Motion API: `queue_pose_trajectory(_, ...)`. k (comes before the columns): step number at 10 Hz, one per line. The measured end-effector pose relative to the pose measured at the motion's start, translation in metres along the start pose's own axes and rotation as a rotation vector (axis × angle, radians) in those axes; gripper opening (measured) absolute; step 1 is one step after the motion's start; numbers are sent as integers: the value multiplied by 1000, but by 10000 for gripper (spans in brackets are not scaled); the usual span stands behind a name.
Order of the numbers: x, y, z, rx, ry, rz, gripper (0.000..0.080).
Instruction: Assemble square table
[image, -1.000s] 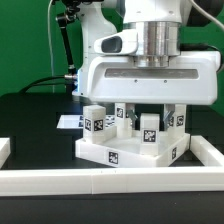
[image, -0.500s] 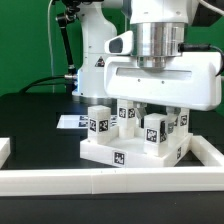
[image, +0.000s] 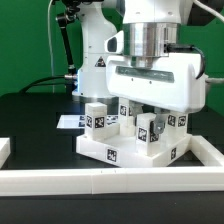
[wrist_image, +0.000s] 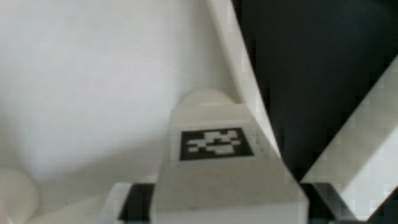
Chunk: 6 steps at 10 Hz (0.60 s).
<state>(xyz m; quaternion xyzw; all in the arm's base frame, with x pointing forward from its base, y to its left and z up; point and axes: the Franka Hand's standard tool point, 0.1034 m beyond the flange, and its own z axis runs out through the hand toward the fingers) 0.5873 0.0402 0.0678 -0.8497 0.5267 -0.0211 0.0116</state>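
Observation:
The square table's white slab (image: 118, 153) lies upside down on the black table, near the front rail. Three white legs stand on it: one at the exterior view's left (image: 95, 120), one at the back (image: 122, 112) and one at the right (image: 178, 120). My gripper (image: 149, 120) hangs straight down over the slab's front right corner, shut on another leg (image: 150, 134) that stands upright on the slab. In the wrist view this tagged leg (wrist_image: 217, 150) fills the gap between my fingers (wrist_image: 135, 204), with the slab's surface (wrist_image: 89, 90) below it.
A long white border rail (image: 110, 181) runs along the front, with a side piece at the exterior view's right (image: 207, 151) and a short piece at the left (image: 4, 150). The marker board (image: 69, 121) lies behind the slab. The arm's base (image: 92, 45) stands at the back.
My hand has turned about its vertical axis with the leg in its grip. The leg's tagged face has swung round. The slab and the other legs have shifted slightly.

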Motion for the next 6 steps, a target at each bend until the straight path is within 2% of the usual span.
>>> queue_pose_trajectory(2, 1, 0, 1, -1, 2, -1, 304)
queue_pose_trajectory(3, 0, 0, 1, -1, 2, -1, 476)
queue_pose_trajectory(4, 0, 0, 1, -1, 2, -5, 609)
queue_pose_trajectory(6, -7, -5, -4, 6, 3, -112, 637)
